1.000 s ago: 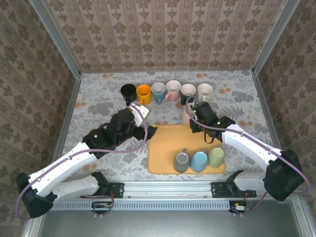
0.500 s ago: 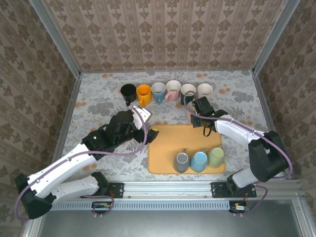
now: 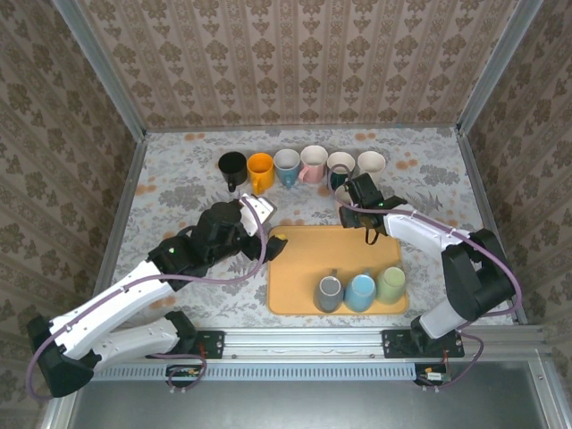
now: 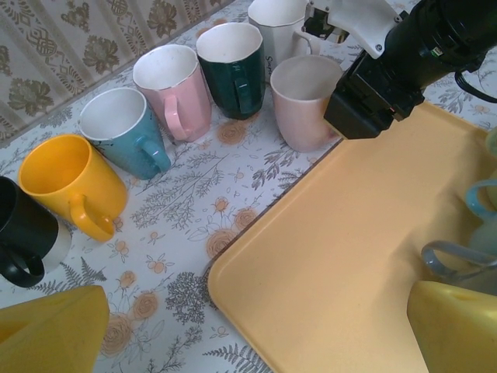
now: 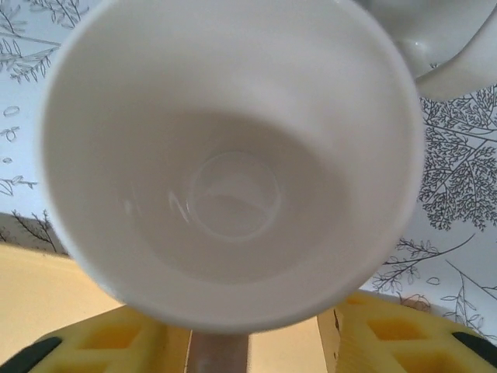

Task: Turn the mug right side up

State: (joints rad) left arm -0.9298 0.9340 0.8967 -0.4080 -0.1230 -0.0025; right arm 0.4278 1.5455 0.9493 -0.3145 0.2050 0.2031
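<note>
Mugs stand in a curved row on the flowered tablecloth [image 4: 194,202] in your left wrist view: a black mug [image 4: 19,233], a yellow mug [image 4: 66,183], a blue mug [image 4: 120,132], a pink mug [image 4: 171,85], a dark green mug [image 4: 233,50] and a white mug [image 4: 272,15]. Your pale pink mug [image 4: 303,97] stands upright, mouth up. It is in front of the dark green and white ones and just off the far edge of the orange tray [image 4: 342,233]. The right arm [image 4: 404,54] has its black wrist right beside that mug. Your left gripper [image 4: 252,318] hangs over the tray's corner. Its yellow fingers [image 4: 46,334] sit in the two lower corners of the view, spread wide, with nothing held between them.

From the top external camera you see the same row along the far side of the table. The right arm reaches across the tray's far edge to the pale pink mug, which it partly hides. A grey mug [image 3: 330,292], a light blue mug [image 3: 360,291] and a green mug [image 3: 391,284] stand in a line at the tray's near edge.

In your right wrist view you look straight down into the pale pink mug, and its inside is bare. The right gripper [image 5: 233,350] has its jaws parted below the rim, with the handle right against the left yellow finger and a clear gap only inside the right one. They do not press on the mug.
</note>
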